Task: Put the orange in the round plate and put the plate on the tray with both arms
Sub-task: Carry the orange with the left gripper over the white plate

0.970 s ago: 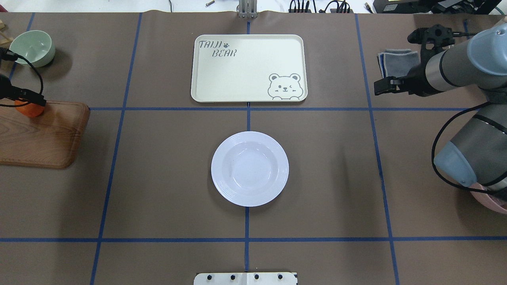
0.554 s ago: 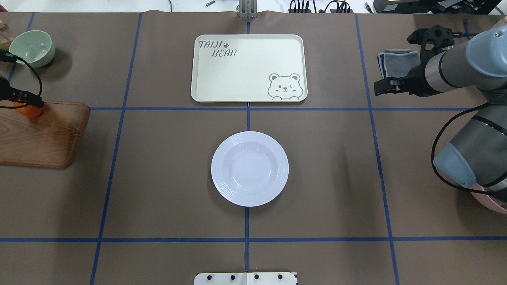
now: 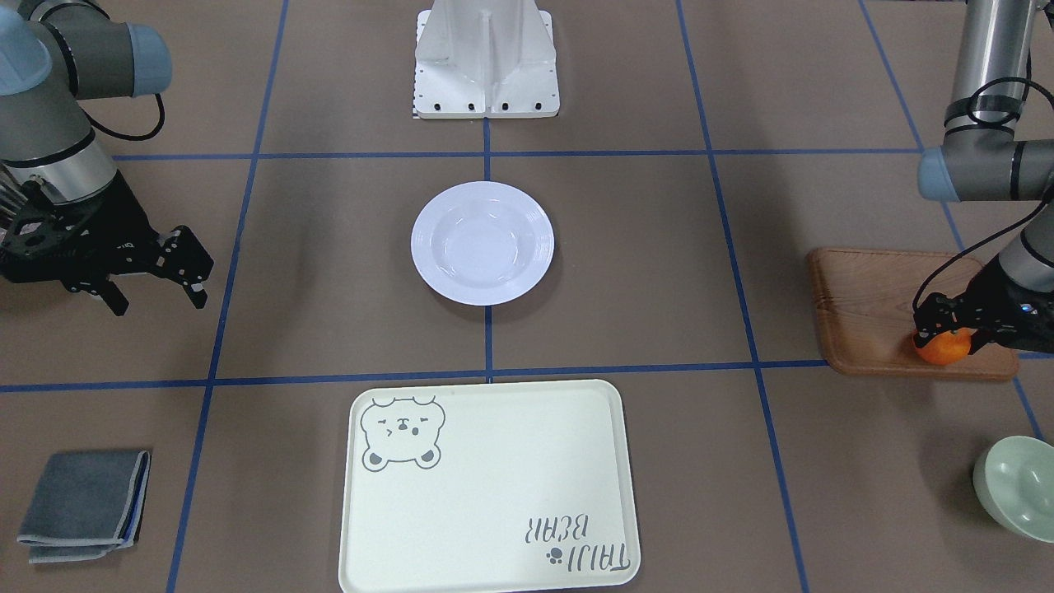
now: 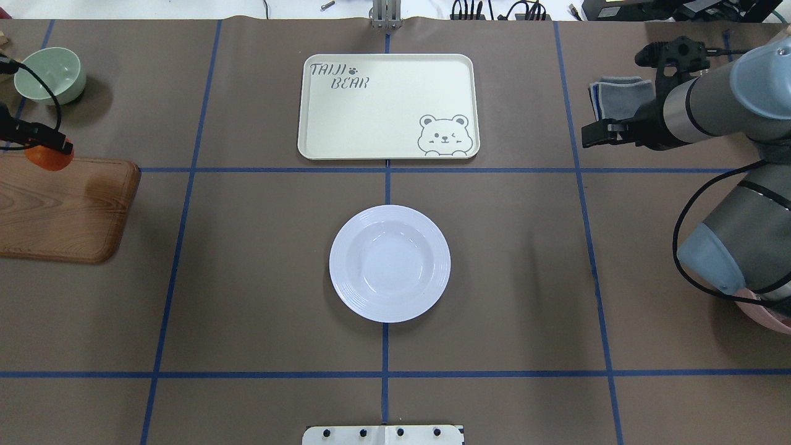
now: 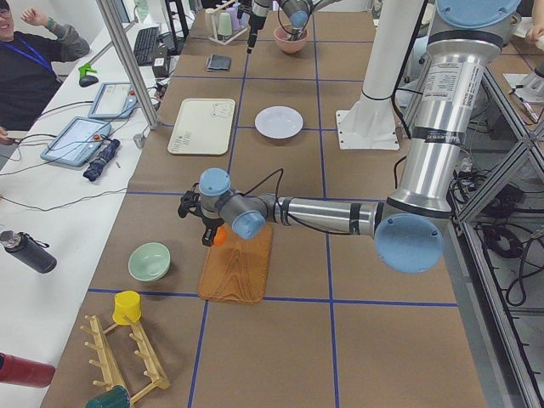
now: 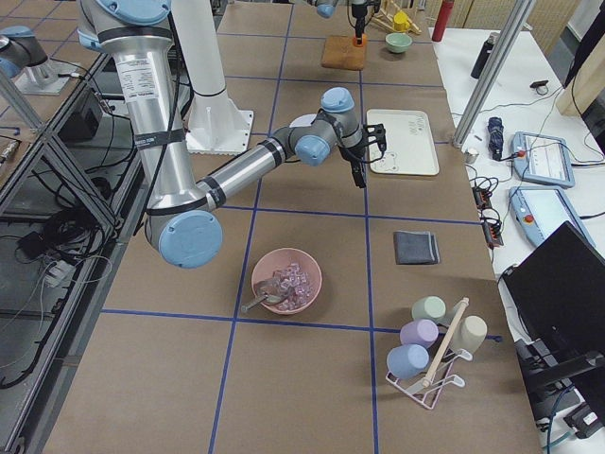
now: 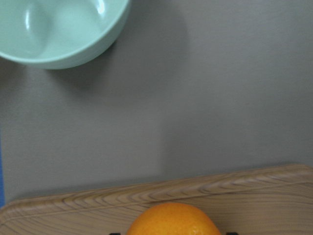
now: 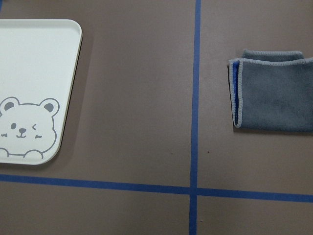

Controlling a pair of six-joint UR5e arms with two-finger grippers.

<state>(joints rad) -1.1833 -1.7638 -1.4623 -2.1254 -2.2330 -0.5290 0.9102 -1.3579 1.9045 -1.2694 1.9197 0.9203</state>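
At the right edge of the front-facing view the orange point(image 3: 944, 349) sits between the fingers of the left tool point(image 3: 949, 333), which is closed on its upper half; it hangs at the lower right corner of the wooden board point(image 3: 873, 305), though whether it is just clear of the wood or touching I cannot tell. It looks light and round, with a skin that gives a little, so a modest squeeze across its widest part should do; too firm would bruise it, too loose and it rolls out.

Well apart from it, at the middle of the overhead view, the round plate point(image 4: 440, 262) lies empty on the table; glossy, stiff and breakable, it is probably slippery, and its wide ridged rim on opposite sides seems the place for both tools. Beyond it, higher in that view, lies the tray point(image 4: 383, 111), bare.

Over at the left of the front-facing view the right tool point(image 3: 156, 296) hangs with fingers spread, holding nothing; a pale green bowl point(image 4: 49, 74) and a folded grey cloth point(image 3: 82, 494) lie at the margins.
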